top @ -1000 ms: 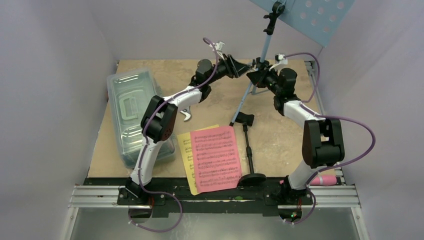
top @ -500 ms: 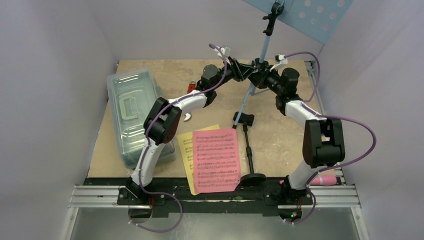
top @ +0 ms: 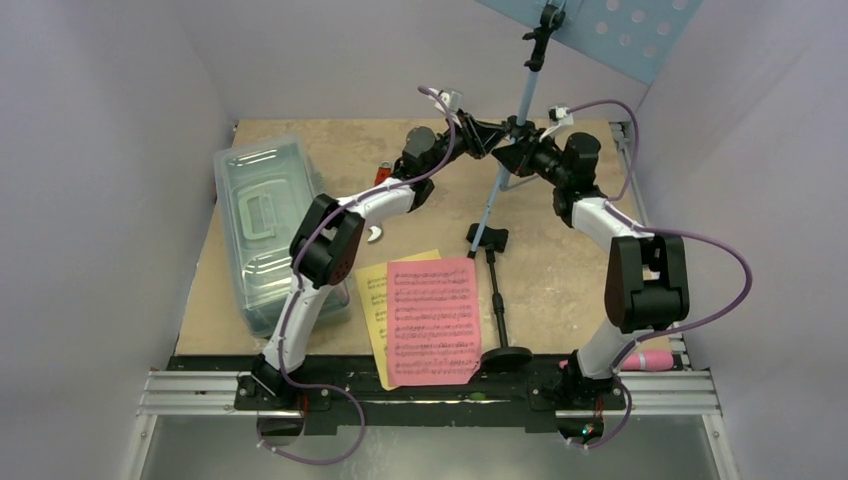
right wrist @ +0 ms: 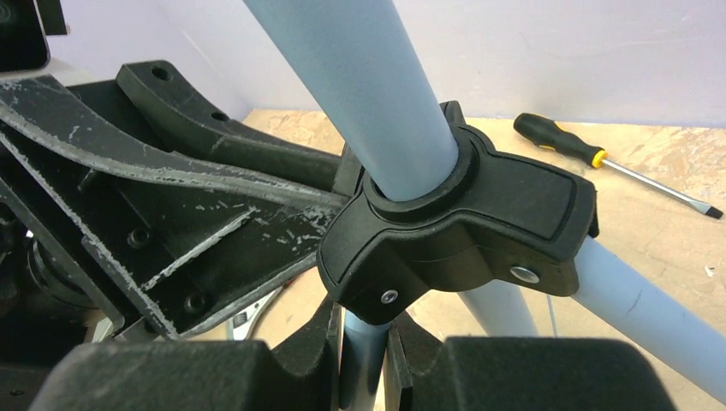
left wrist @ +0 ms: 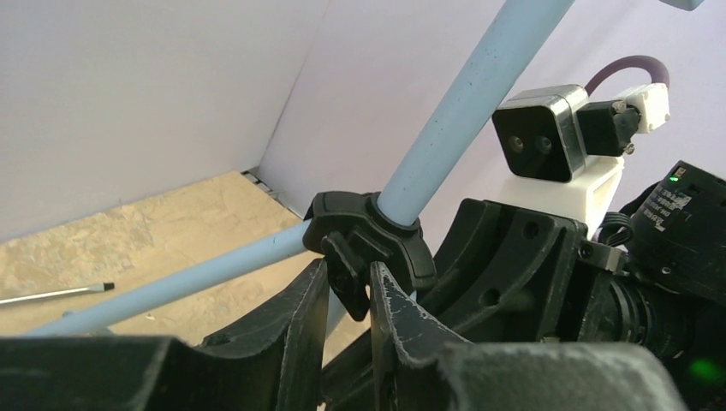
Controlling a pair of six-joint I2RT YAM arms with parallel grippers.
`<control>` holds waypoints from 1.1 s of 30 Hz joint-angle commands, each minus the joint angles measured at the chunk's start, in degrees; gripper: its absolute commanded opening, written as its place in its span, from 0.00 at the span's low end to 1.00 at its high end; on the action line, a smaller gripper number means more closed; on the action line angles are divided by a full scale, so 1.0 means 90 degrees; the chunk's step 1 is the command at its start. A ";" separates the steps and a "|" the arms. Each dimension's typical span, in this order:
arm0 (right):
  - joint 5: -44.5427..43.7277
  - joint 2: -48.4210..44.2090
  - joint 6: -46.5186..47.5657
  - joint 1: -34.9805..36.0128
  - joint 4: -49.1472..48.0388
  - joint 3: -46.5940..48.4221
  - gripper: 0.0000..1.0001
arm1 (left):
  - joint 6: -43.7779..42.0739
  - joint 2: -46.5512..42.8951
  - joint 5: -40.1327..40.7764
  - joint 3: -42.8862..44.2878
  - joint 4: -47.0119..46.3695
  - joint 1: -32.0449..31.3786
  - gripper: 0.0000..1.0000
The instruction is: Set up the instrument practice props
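Music stand (top: 527,95): is standing at the far side of the table (top: 570,285), light blue pole rising to a perforated desk that is running out of the top of the overhead view.
Clear lidded box (top: 262,225): is lying along the table's left edge, well apart from the stand.
Sheet-music pages (top: 432,318): are lying flat near the front edge, the pink one overlapping the yellow one.
Mic stand (top: 497,295): is lying on its side just right of the pages, round base toward the near edge.
Left gripper (left wrist: 347,282): is reaching in from the left, its fingers nearly together and pinching a black tab on the stand's tripod hub.
Right gripper (right wrist: 364,342): is reaching in from the right, jaws narrow and clamping a blue tube just under the same hub.
Pink microphone (top: 648,359): is lying at the near right corner, beside the right arm's base.
Wrench (top: 383,172): is lying mostly hidden under the left arm.
Screwdriver (right wrist: 569,145): is lying on the table behind the stand.
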State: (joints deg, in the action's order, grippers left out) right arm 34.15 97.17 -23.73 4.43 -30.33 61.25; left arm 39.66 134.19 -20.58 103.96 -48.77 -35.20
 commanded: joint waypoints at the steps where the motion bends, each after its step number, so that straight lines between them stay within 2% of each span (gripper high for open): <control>1: 0.0646 0.0219 0.1493 0.0066 0.0693 0.0138 0.00 | -0.0684 0.0100 -0.0105 0.0499 -0.0123 -0.0027 0.21; 3: 0.0600 0.0229 0.1555 0.0064 0.0774 0.0173 0.00 | -0.1156 0.0021 -0.0124 0.0504 0.0061 -0.0054 0.17; 5: 0.0540 0.0238 0.1623 0.0060 0.0856 0.0215 0.00 | -0.2040 -0.0212 0.0062 0.0342 0.0459 -0.0130 0.13; 9: 0.0359 0.0258 0.2057 0.0057 0.1162 0.0327 0.00 | -0.4817 -0.0998 0.1167 -0.0676 0.0845 -0.0504 0.08; 13: 0.0311 0.0292 0.2776 0.0060 0.1359 0.0445 0.00 | -0.7110 -0.1482 0.2423 -0.1365 0.0885 -0.0914 0.03; 17: 0.0712 0.0359 0.3777 0.0029 0.1660 0.0599 0.00 | -0.8570 -0.1762 0.2924 -0.1810 0.0870 -0.1079 0.02; 20: 0.0950 0.0548 0.4410 -0.0003 0.2002 0.0901 0.00 | -0.9447 -0.1861 0.3063 -0.1973 0.1271 -0.1139 0.02; 24: 0.0827 0.0991 0.5010 -0.0020 0.2903 0.1595 0.00 | -1.0045 -0.1935 0.3102 -0.2197 0.1679 -0.1156 0.03; 27: 0.0559 0.1147 0.5133 -0.0023 0.2963 0.1644 0.00 | -1.0423 -0.1925 0.3495 -0.2396 0.1695 -0.1221 0.03; 29: 0.0321 0.1161 0.5204 -0.0020 0.2975 0.1594 0.00 | -0.9968 -0.2047 0.3538 -0.2520 0.1733 -0.1218 0.04; 31: 0.0219 0.1122 0.5128 -0.0023 0.2781 0.1454 0.00 | -0.9198 -0.2214 0.3476 -0.2419 0.2235 -0.1212 0.15; 33: 0.0245 0.1117 0.5043 -0.0022 0.2645 0.1406 0.00 | -0.7928 -0.2468 0.3331 -0.2259 0.2658 -0.1199 0.36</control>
State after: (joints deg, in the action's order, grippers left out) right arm 47.18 102.85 3.55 5.91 -7.25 77.28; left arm -45.95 116.22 9.67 84.01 -37.87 -45.10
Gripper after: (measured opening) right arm 0.260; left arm 0.196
